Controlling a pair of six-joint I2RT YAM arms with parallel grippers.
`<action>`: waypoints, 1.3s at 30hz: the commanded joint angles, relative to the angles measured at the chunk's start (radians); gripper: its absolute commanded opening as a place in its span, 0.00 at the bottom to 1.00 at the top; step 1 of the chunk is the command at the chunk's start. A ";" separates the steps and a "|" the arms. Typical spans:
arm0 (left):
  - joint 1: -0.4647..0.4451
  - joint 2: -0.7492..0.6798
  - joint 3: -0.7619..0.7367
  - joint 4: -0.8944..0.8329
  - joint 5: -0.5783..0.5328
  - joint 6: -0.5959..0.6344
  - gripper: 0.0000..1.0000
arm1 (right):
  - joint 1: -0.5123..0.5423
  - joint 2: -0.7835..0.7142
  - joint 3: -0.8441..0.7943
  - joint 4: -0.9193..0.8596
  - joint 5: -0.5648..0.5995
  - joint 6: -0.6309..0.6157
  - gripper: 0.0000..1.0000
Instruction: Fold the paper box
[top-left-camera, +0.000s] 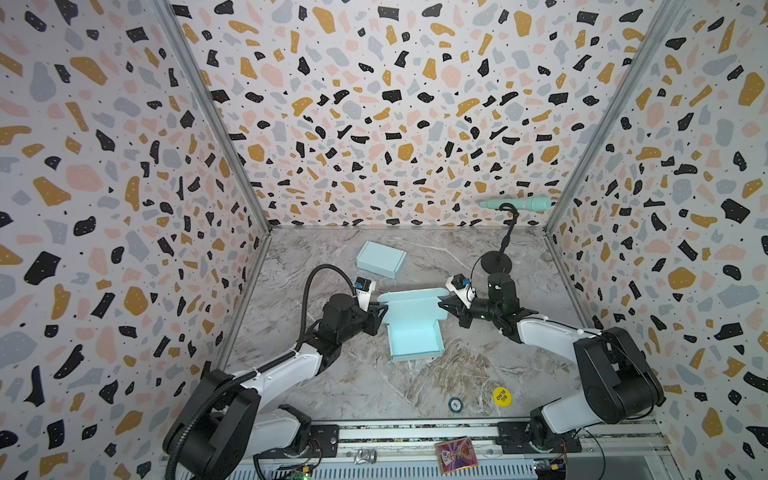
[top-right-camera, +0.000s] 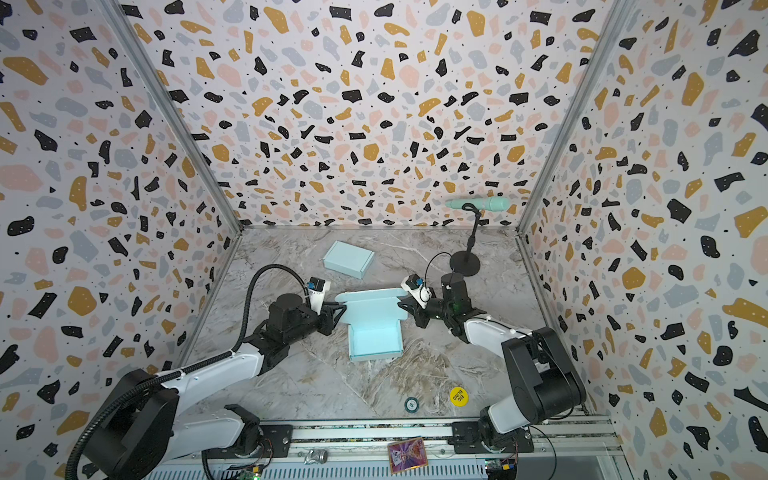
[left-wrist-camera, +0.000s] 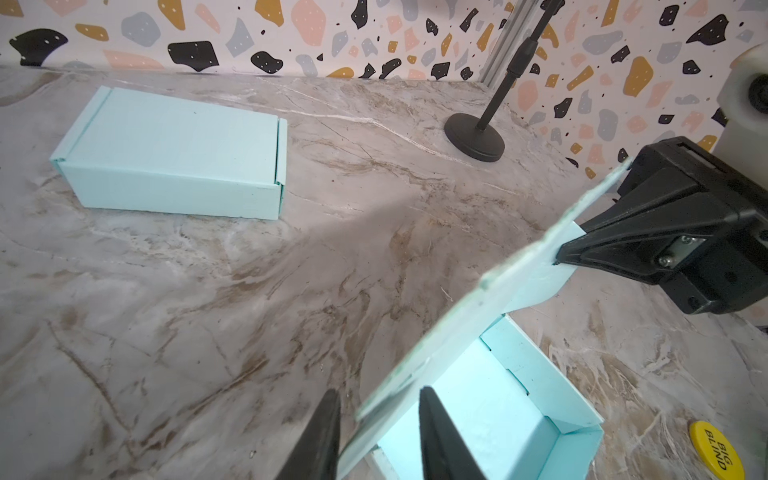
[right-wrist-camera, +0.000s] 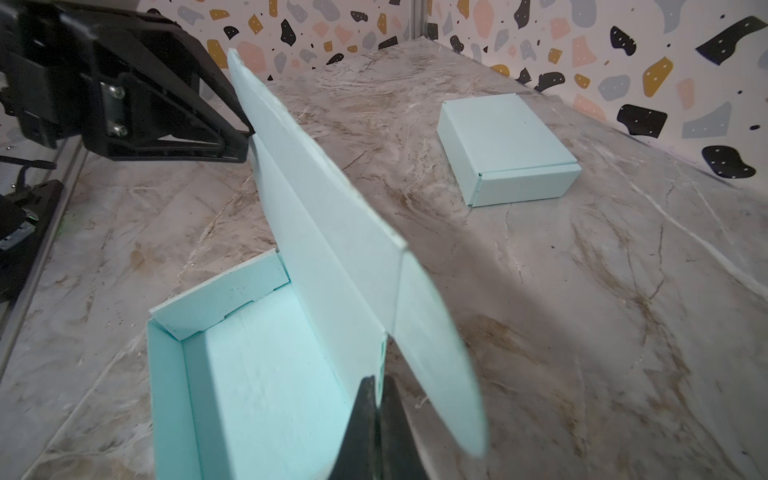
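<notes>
Right gripper (right-wrist-camera: 376, 388): clenched on the lid (right-wrist-camera: 332, 232) of the paper box (top-right-camera: 376, 340), pinching at the crease where the rounded side ear (right-wrist-camera: 436, 353) begins. Left gripper (left-wrist-camera: 379, 392): jaws stand apart astride the opposite end of the lid; I cannot tell whether they press the card or only bracket it. Judgement: one hold at each end sets the lid up on its hinge line, tilted over the tray (left-wrist-camera: 536, 374), so that it can swing down evenly without twisting. The ears will probably have to tuck inside the side walls as it closes. The paper box sits mid-table between the two arms in both top views. The tray walls are already up, and one end wall looks folded double with its tabs seated. Nothing lies inside the tray. Closing the lid looks like the last step left. A second closed box (top-left-camera: 380, 259) of the same pale blue lies apart toward the back wall; contents hidden, likely a finished one. The microphone stand (top-left-camera: 496, 262) at the back right and the yellow chip (top-left-camera: 502, 395) marked BIG BLIND near the front edge of the table (top-left-camera: 332, 382) are both well apart from the work.
</notes>
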 joint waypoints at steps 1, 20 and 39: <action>-0.016 -0.011 -0.002 -0.016 -0.024 0.004 0.28 | -0.003 -0.011 0.027 -0.029 0.034 0.008 0.01; -0.091 -0.069 0.028 -0.022 -0.115 -0.013 0.01 | 0.062 -0.079 0.002 -0.010 0.158 0.056 0.00; -0.245 0.045 0.007 0.257 -0.488 -0.144 0.00 | 0.291 0.036 0.027 0.191 0.532 0.356 0.14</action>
